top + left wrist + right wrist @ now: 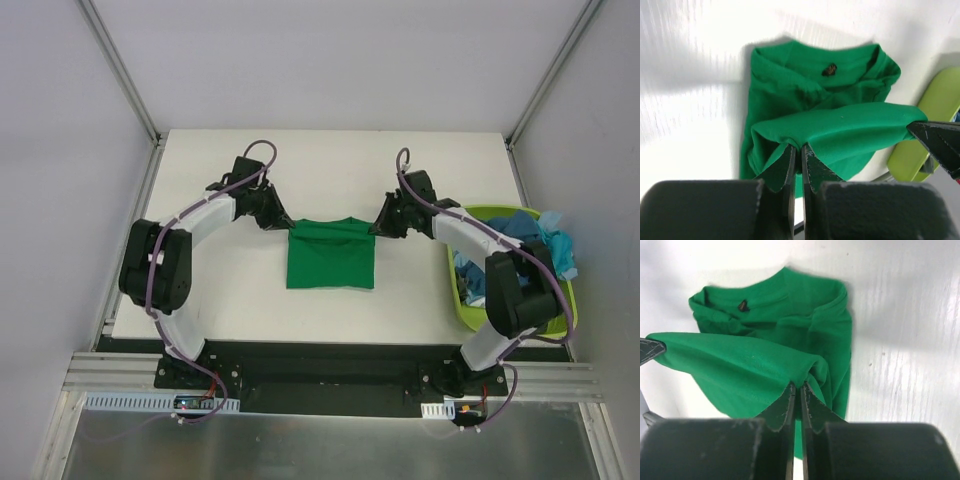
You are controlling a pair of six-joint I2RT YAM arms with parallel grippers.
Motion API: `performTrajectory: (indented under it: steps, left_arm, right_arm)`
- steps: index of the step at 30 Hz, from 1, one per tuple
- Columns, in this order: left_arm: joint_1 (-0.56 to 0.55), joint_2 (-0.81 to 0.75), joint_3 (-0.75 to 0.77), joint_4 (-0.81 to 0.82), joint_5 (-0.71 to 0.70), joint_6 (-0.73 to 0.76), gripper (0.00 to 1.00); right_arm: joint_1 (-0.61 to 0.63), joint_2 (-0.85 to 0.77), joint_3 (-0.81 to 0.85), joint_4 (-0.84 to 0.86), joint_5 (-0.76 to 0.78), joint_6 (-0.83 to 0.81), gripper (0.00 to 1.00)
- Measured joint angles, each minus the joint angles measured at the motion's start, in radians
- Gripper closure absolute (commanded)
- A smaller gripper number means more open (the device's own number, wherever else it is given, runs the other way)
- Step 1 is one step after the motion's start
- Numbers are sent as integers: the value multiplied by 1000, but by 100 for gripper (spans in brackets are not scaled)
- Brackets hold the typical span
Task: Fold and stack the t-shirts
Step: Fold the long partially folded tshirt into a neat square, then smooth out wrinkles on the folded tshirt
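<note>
**2 pincers, 1 green fold**

The green t-shirt lies mid-table on the matte white table, a soft, roughly square bundle with its collar showing. The left gripper and right gripper each clamp tight on a corner of its lifted fold, the edge stretched smooth between them. Crumpled teal and turquoise shirts fill the glossy lime basket at the right.

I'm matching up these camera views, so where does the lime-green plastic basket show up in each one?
Top external: the lime-green plastic basket sits at the right side, mid-height.
Left wrist: at the right edge, behind the lifted cloth.
Right wrist: not in it.
Shared landmark: the bright green cloth t-shirt, visible in all three views.
</note>
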Motion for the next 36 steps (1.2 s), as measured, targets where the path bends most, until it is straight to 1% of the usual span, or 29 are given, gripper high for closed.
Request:
performTrajectory:
  steps: [1, 2, 4, 5, 6, 7, 8, 9, 10, 11, 12, 13, 14, 18, 19, 20, 24, 28, 29, 36]
  left_arm:
    - [3, 24, 18, -1, 0, 2, 96]
    - [5, 48, 37, 0, 0, 5, 92]
    - [11, 93, 72, 1, 0, 11, 72]
    - [13, 110, 87, 1, 0, 17, 62]
    - [16, 130, 106, 0, 0, 25, 53]
    - [18, 148, 124, 2, 0, 33, 43]
    - [18, 160, 138, 4, 0, 39, 33]
    - [20, 169, 149, 6, 0, 40, 27]
    - [24, 170, 152, 7, 0, 48, 21]
    - [24, 170, 154, 9, 0, 52, 15]
    - [24, 167, 154, 11, 0, 58, 10]
    - [24, 162, 154, 10, 0, 64, 5]
    - [24, 155, 153, 10, 0, 68, 1]
    - [22, 82, 116, 12, 3, 88, 1]
    - [20, 55, 103, 10, 8, 93, 1]
    - [15, 30, 92, 11, 15, 101, 1]
    - [-22, -2, 95, 21, 69, 131, 1]
    - [-53, 87, 171, 28, 136, 139, 1]
    - [-56, 118, 193, 32, 143, 139, 1]
    - [-48, 320, 326, 36, 156, 138, 1]
  right_arm:
    - [0, 21, 9, 6, 9, 1, 94]
    - [0, 37, 16, 11, 14, 3, 93]
    - [0, 68, 27, 26, 30, 8, 89]
    - [0, 76, 28, 33, 36, 10, 88]
    - [0, 83, 29, 38, 49, 11, 85]
    - [0, 91, 34, 39, 64, 13, 77]
    - [-1, 97, 39, 41, 76, 15, 58]
    - [-1, 102, 45, 42, 85, 18, 48]
    - [-2, 105, 51, 43, 95, 20, 42]
    - [-2, 105, 56, 43, 101, 16, 25]
    - [-2, 105, 61, 44, 107, 16, 17]
    - [-4, 105, 69, 44, 113, 5, 13]
    - [-4, 104, 72, 46, 119, 9, 12]
    - [-3, 70, 70, 35, 124, -16, 9]
    - [0, 48, 59, 44, 115, -22, 4]
    - [4, 31, 50, 47, 105, -26, 4]
    - [39, -19, 12, 106, -18, -38, 0]
    - [77, 32, 29, 164, -119, -38, 0]
    - [82, 60, 44, 171, -134, -38, 3]
    - [40, 291, 185, 185, -146, -37, 4]
